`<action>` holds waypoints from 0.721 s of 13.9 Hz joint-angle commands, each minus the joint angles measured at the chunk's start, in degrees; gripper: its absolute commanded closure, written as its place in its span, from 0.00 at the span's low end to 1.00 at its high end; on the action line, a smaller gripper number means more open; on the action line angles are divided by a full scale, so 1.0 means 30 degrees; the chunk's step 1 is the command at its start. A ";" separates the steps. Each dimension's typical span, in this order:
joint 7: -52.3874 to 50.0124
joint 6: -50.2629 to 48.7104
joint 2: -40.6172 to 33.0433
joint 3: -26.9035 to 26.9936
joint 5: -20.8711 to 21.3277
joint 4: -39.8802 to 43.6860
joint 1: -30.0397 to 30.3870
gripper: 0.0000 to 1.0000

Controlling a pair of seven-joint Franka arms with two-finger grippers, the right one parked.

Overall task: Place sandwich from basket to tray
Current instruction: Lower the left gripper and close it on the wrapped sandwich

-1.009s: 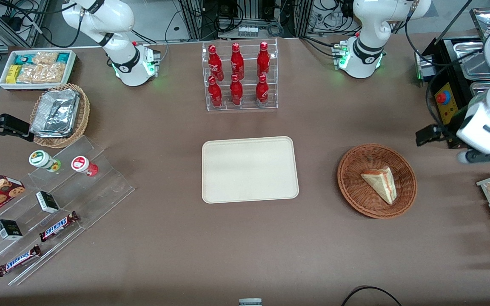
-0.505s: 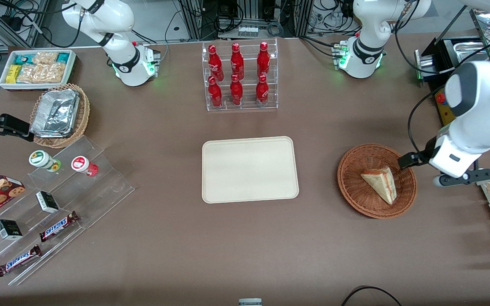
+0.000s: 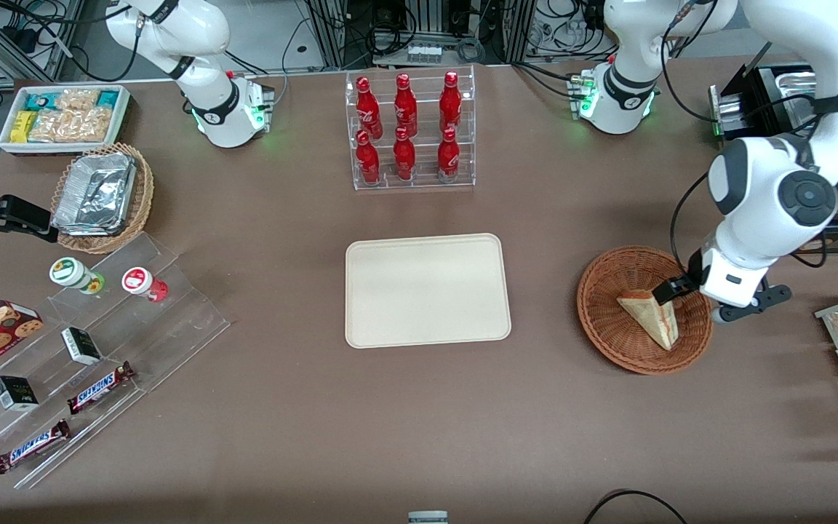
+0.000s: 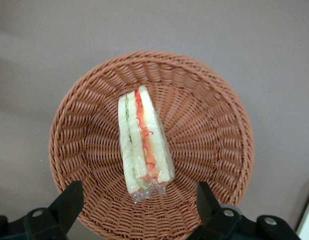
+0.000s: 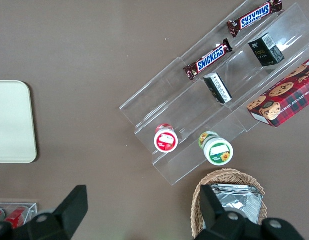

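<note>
While the sandwich point(image 4: 143, 142) lies in the basket point(image 4: 214, 125), the gripper point(image 4: 139, 202) hangs above it, fingers point(image 4: 69, 200) spread wide and holding nothing; the tray point(image 3: 426, 290) sits beside the basket.

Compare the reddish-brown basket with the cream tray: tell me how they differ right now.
The basket is round, woven and reddish-brown; the tray is rectangular, smooth and cream. The basket holds the sandwich; the tray holds nothing. The open claw hangs above the basket, not the tray. Both rest flat on the brown table.
</note>
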 commanded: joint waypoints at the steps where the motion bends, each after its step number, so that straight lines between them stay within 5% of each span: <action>1: -0.0617 0.1188 0.0461 0.0093 0.0299 -0.0576 -0.0189 0.00; 9: -0.0618 0.2862 0.1927 0.0122 0.0299 -0.1104 -0.0160 0.01; 10: -0.0618 0.2862 0.2016 0.0122 0.0299 -0.1104 -0.0073 0.10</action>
